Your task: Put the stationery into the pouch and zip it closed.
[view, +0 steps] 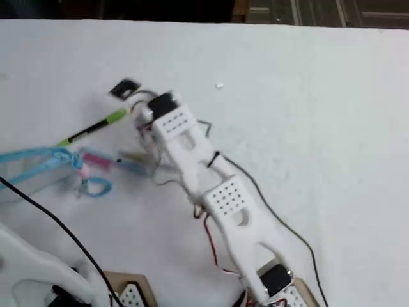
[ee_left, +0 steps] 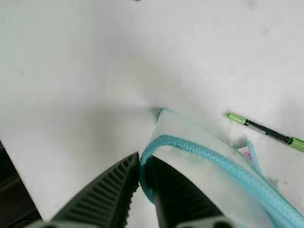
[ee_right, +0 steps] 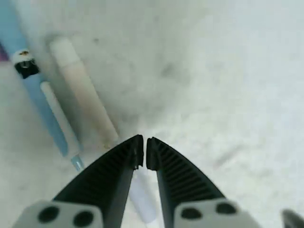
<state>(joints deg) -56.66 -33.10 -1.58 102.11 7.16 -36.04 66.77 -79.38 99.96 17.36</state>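
Note:
The pouch (ee_left: 199, 156) is pale and see-through with a light blue zipper edge (ee_left: 190, 148), and it lies at the table's left (view: 38, 163). My left gripper (ee_left: 141, 167) is shut on that zipper edge at the pouch's end. A green pen (ee_left: 266, 131) lies just beyond the pouch (view: 96, 128). A pink pen (view: 96, 158) sticks out of the pouch mouth. A blue pen (ee_right: 45, 95) and a beige pen (ee_right: 83, 90) lie side by side on the table. My right gripper (ee_right: 144, 153) is shut, its tips directly over the beige pen.
A small black camera is mounted at the far end of the right arm (view: 192, 153). A black cable (view: 57, 220) crosses the front left near the left arm (view: 32, 268). Red and black wires trail beside the right arm.

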